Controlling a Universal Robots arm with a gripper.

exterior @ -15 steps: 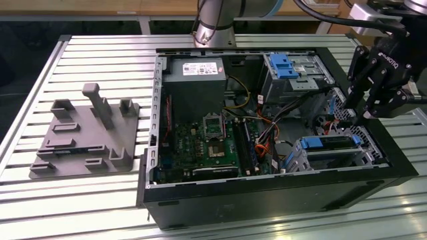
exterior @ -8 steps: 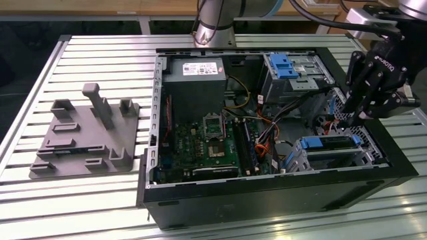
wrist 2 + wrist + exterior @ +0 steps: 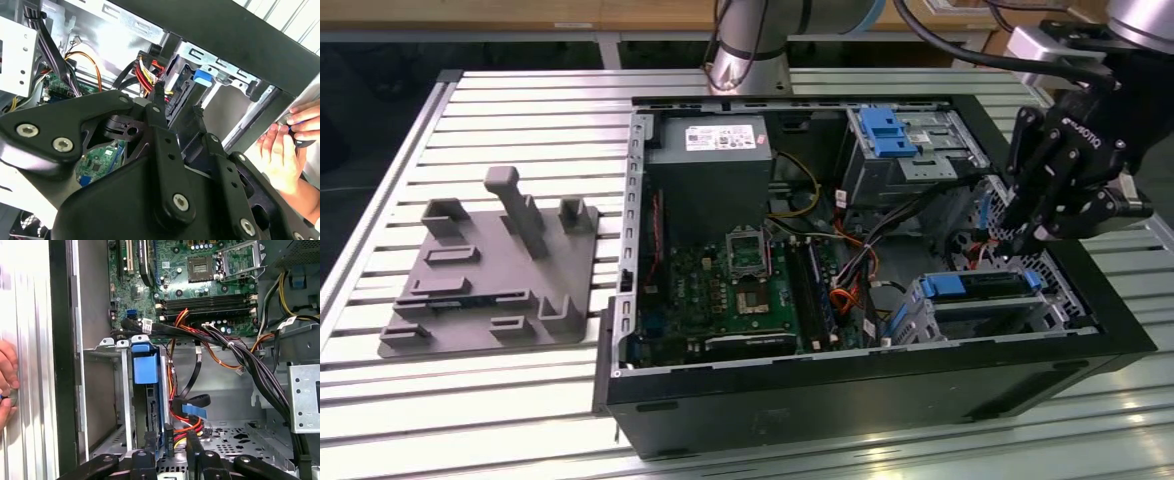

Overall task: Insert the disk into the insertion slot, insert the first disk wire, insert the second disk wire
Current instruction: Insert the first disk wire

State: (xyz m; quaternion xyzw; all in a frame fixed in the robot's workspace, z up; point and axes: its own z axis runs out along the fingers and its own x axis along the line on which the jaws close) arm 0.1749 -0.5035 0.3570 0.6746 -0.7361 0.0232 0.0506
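The disk point(image 3: 977, 285) already sits in its slot point(image 3: 917, 320), blue carrier showing. My gripper point(image 3: 171, 442) hangs behind it, fingers apart around a black plug point(image 3: 168, 432) on red-and-yellow wires. I cannot tell whether either wire is seated.

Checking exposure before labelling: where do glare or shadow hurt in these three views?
Exterior view: glare streaks on the slatted table, computer case interior in shade. First wrist view: the table is washed out white. Second wrist view: the dark gripper stands against a brightly lit metal panel.
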